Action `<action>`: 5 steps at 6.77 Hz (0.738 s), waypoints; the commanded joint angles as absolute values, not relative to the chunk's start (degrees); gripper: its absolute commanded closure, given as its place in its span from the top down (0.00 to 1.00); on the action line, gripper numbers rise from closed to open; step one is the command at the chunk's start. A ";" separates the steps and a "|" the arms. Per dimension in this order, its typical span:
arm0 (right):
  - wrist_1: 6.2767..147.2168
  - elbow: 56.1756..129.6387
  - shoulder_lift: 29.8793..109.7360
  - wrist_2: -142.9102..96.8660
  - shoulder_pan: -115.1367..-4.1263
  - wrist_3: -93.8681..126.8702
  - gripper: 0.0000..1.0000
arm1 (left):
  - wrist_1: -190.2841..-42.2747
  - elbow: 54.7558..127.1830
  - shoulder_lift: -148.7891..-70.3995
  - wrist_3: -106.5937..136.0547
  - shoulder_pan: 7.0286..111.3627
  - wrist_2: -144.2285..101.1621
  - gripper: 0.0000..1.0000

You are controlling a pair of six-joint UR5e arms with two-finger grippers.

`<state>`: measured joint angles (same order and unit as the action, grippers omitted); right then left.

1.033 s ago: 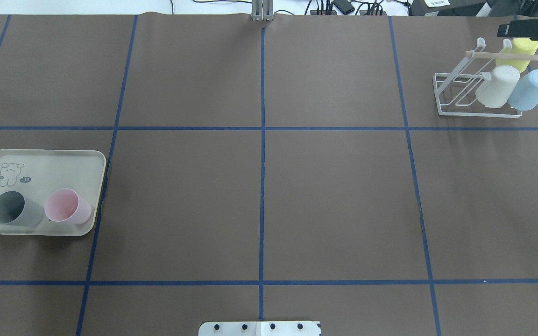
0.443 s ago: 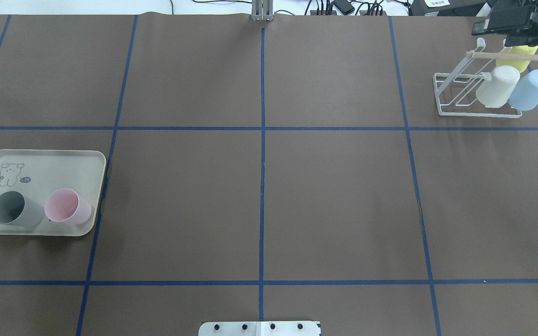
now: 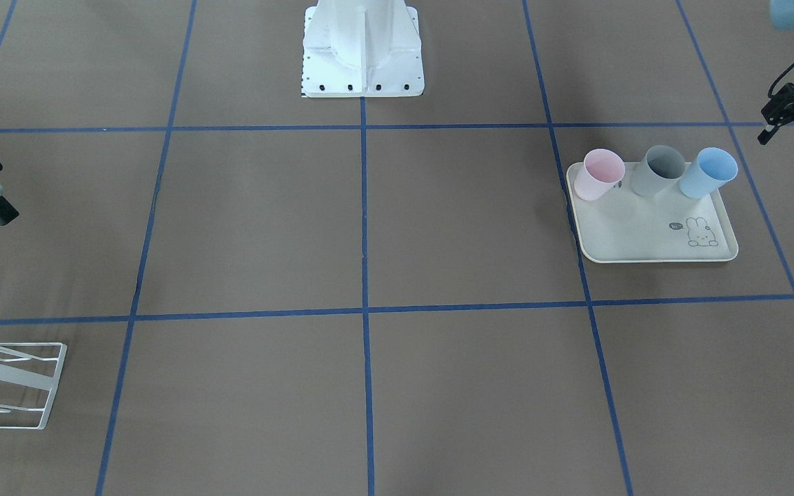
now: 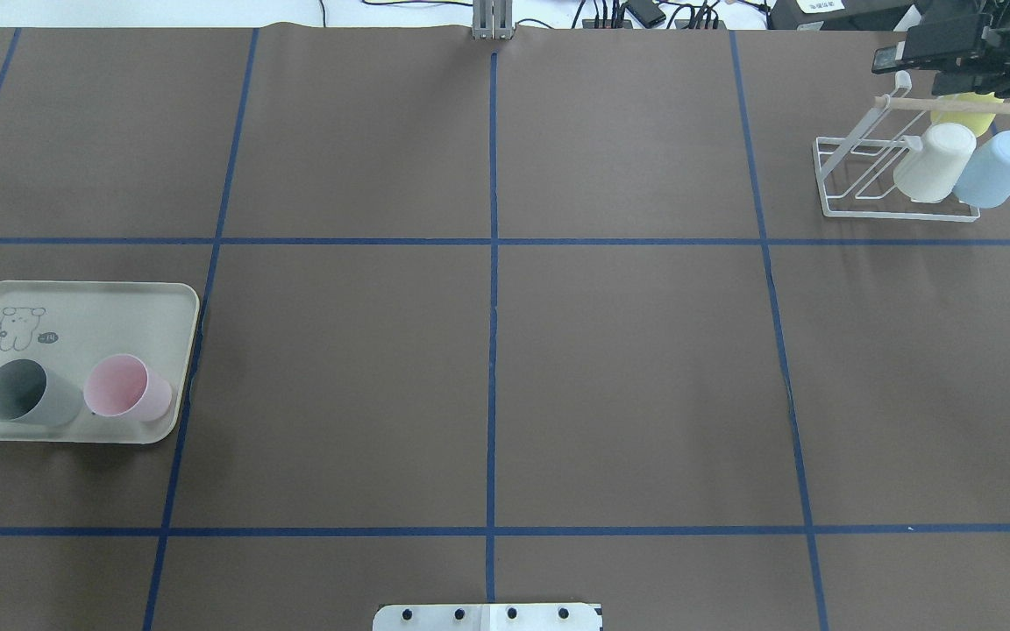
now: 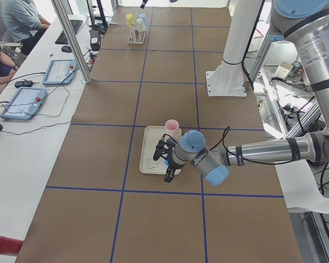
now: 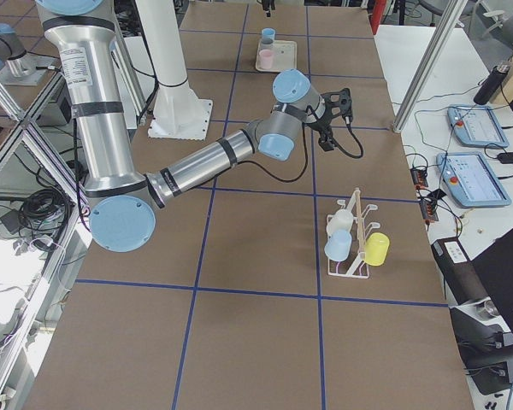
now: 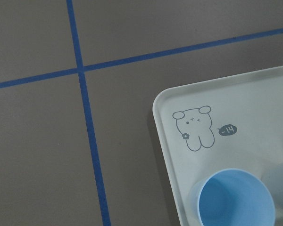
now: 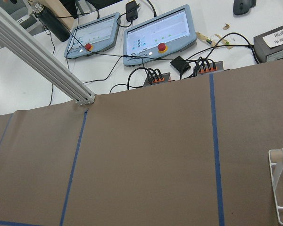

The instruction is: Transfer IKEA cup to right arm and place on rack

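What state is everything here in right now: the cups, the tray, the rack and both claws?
pink cup: upright on the tray, empty.
grey cup: upright on the tray.
blue cup: upright on the tray, empty.
tray: flat on the table, carrying three cups.
rack: standing, three cups on it.
cream cup: upturned on the rack.
pale-blue cup: upturned on the rack.
yellow cup: on the rack, partly hidden.
left gripper: open, empty.
right gripper: open, empty.

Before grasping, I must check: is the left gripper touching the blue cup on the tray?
Apart. The front-facing view shows bare table between the left gripper and the blue cup.
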<state>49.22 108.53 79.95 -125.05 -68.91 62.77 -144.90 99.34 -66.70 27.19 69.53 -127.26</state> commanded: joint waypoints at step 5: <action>49.22 108.28 79.80 -125.24 -68.73 62.75 1.00 | -144.84 96.15 -70.22 27.86 64.52 -127.88 0.99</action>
<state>49.22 108.32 79.81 -125.22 -68.73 62.75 -144.82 96.22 -70.17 27.71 65.54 -127.78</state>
